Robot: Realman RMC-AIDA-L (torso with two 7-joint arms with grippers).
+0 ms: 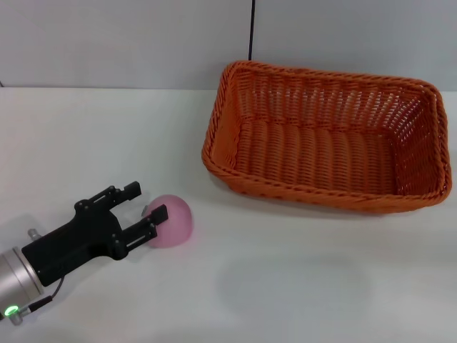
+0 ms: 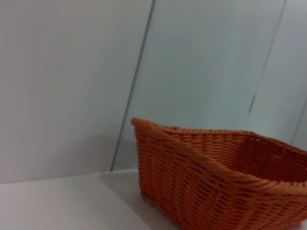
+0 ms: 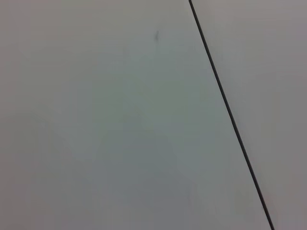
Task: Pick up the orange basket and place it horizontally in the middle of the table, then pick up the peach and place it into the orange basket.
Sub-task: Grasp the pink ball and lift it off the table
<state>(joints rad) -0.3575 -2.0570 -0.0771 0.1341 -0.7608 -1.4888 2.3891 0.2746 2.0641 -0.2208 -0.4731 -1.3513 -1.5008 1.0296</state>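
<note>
The orange basket (image 1: 300, 191) stands empty on the white table (image 1: 285, 279), right of centre toward the back, its long side lying across my view. The left wrist view shows a corner of the orange basket (image 2: 192, 187) against the wall. The pink peach (image 1: 173, 220) rests on the table at the front left, apart from the basket. My left gripper (image 1: 145, 202) is low at the peach's left side, open. One fingertip (image 1: 156, 214) overlaps the fruit's edge and the other is just behind it. The right gripper is out of view.
A grey wall with a dark vertical seam (image 1: 252, 32) runs behind the table. The right wrist view holds only this wall and its seam (image 3: 230, 115). Bare tabletop lies between peach and basket and along the front.
</note>
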